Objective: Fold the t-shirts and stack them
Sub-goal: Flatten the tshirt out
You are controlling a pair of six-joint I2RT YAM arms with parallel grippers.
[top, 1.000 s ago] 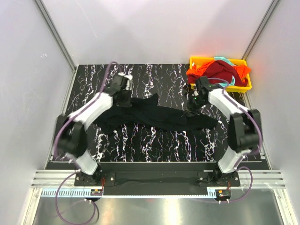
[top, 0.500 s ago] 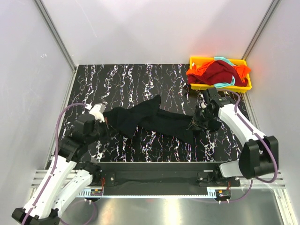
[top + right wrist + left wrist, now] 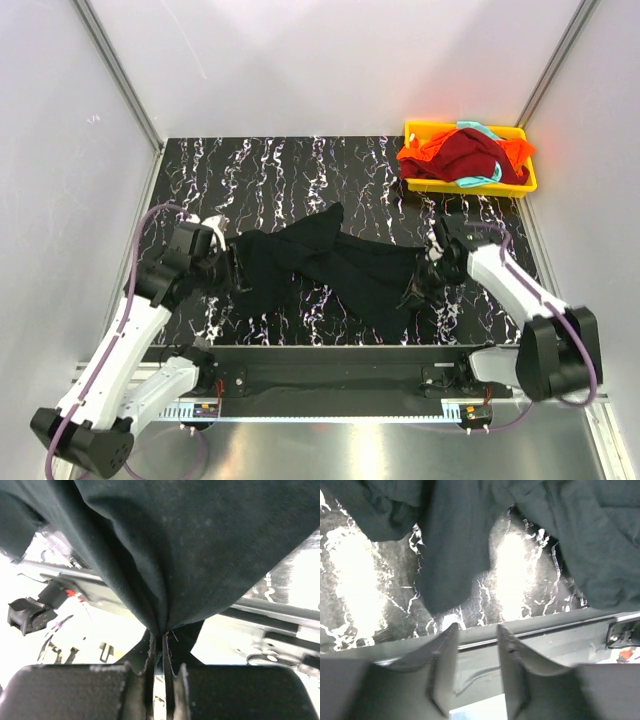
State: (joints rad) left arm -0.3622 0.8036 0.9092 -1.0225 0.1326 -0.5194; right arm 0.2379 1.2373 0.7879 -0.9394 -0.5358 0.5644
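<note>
The black t-shirt lies bunched in a long strip across the marbled table. My left gripper is at its left end, and in the left wrist view its jaws stand open with nothing between them; the black cloth hangs just beyond the tips. My right gripper is shut on the shirt's right end; in the right wrist view the black fabric is pinched between its fingers. The dark red t-shirt, the orange one and the teal one lie heaped in the tray.
The yellow tray stands at the back right corner of the table. Grey walls close in the left, right and back. A metal rail carrying both arm bases runs along the near edge.
The right arm has pulled the right end of the black t-shirt toward the near edge. The left gripper has opened and let go of the shirt's left end; the right one still grips its end.
</note>
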